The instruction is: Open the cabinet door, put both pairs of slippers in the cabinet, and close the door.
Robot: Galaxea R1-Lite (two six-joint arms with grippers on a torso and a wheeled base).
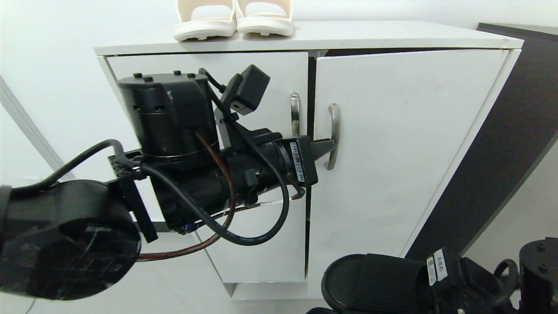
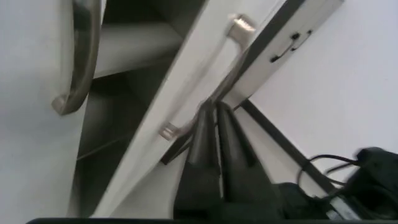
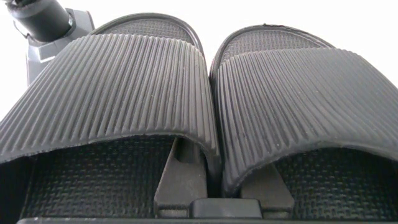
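Door (image 1: 405,144) ajar (a dark gap shows beside it), its handle (image 1: 333,135) pinched in the narrow left gripper (image 1: 324,147). We judge opening barely begun. Right gripper (image 3: 224,180) clamps the black slippers (image 3: 124,87) low before the cabinet (image 1: 305,37). White slippers (image 1: 233,19) lie on top, neither pair stowed.

The left gripper (image 1: 327,147) clasps the right door handle (image 1: 334,131), with the left door handle (image 1: 295,114) just left of it. One slipper pair (image 1: 233,22) lies above it on the cabinet top (image 1: 392,37), and a second slipper pair (image 1: 370,279) sits below on the right gripper (image 3: 221,186).
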